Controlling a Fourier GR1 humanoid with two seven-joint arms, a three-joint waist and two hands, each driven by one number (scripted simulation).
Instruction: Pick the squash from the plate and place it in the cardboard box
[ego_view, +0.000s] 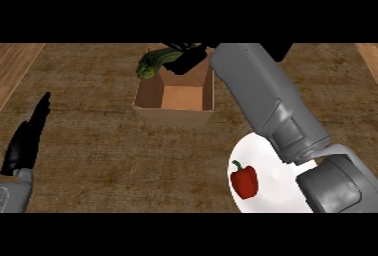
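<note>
place step: my right hand (188, 57) grasps the squash (153, 65) at the cardboard box (173, 114) far rim. next: shift inward, release. left hand (26, 142) resting, fingers straight.

**A:** What sort of place is this?

**B:** A kitchen, I'd say. The whole surface is a mottled brown stone-like counter top (111, 150), seen steeply from above, with a pale wooden strip (16, 65) along its far left side and a second wooden strip (368, 55) at the far right.

**A:** Anything besides the worktop?

**B:** Tableware and food. A round white plate (277, 197) sits at the near right, and a red bell pepper (244, 181) with a green stem lies on it.

**A:** And farther off?

**B:** A dark green squash (153, 64) shows over the far left corner of an open brown cardboard box (173, 111), which stands on the counter in the far middle
</note>
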